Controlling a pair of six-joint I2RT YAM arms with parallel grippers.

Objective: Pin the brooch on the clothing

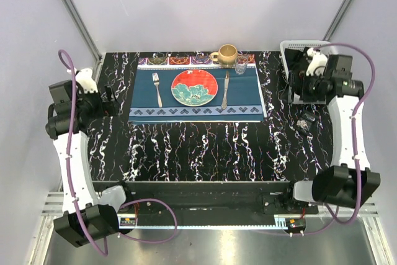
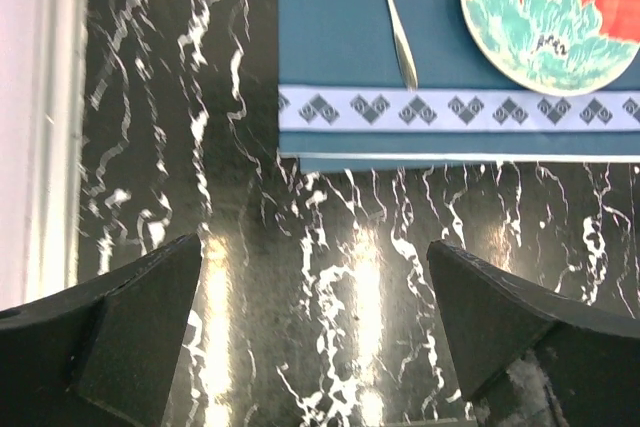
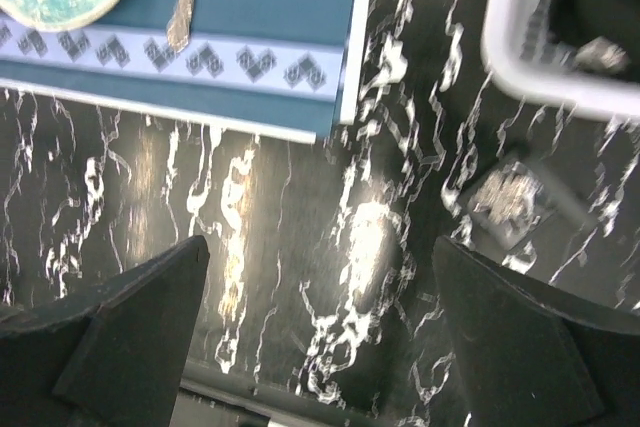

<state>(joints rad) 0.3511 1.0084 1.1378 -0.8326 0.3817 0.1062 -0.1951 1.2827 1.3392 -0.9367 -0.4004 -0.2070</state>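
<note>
The brooch (image 1: pixel 305 121) is a small silvery ornament lying on the black marbled table (image 1: pixel 205 147) at the right; in the right wrist view the brooch (image 3: pixel 510 202) lies just beyond my right fingertip. No clothing shows plainly; something dark fills the white basket (image 3: pixel 520 57). My right gripper (image 1: pixel 296 85) hovers in front of that basket, open and empty (image 3: pixel 320 242). At the table's left edge my left gripper (image 1: pixel 111 100) stands open over bare marble (image 2: pixel 315 247), with nothing between its fingers.
A blue placemat (image 1: pixel 248 94) at the back centre carries a red and teal plate (image 1: pixel 193 87), a fork (image 1: pixel 157 88), a knife (image 1: pixel 226 90), a tan cup (image 1: pixel 227 54) and a small glass (image 1: pixel 241 63). The white basket (image 1: pixel 291 46) stands at the back right corner.
</note>
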